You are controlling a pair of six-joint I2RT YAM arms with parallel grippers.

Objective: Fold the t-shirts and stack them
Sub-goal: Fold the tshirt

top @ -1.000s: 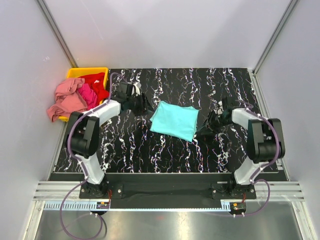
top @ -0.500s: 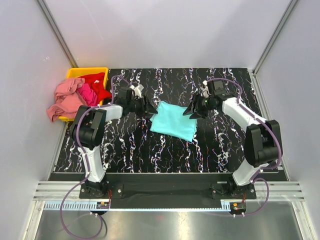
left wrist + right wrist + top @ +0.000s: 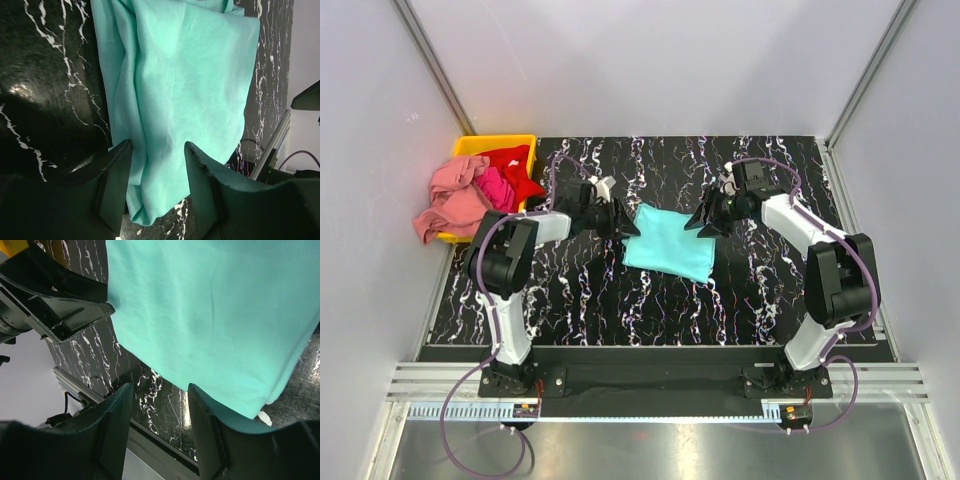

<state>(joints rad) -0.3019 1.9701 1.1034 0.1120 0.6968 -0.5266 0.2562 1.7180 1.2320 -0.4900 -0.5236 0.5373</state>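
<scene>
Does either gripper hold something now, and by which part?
Nothing is held. The left gripper and the right gripper stand open at the edges of the turquoise t-shirt.

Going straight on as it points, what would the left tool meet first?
Probably the folded turquoise cloth t-shirt: its edge lies just ahead of the open left tool; height unclear.

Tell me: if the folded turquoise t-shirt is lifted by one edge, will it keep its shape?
Probably not: the turquoise t-shirt is thin soft cloth with wrinkles and loose layered edges, so the fold would likely sag open. Being thin, it looks light. Pushed across the table, it may bunch rather than slide.
</scene>
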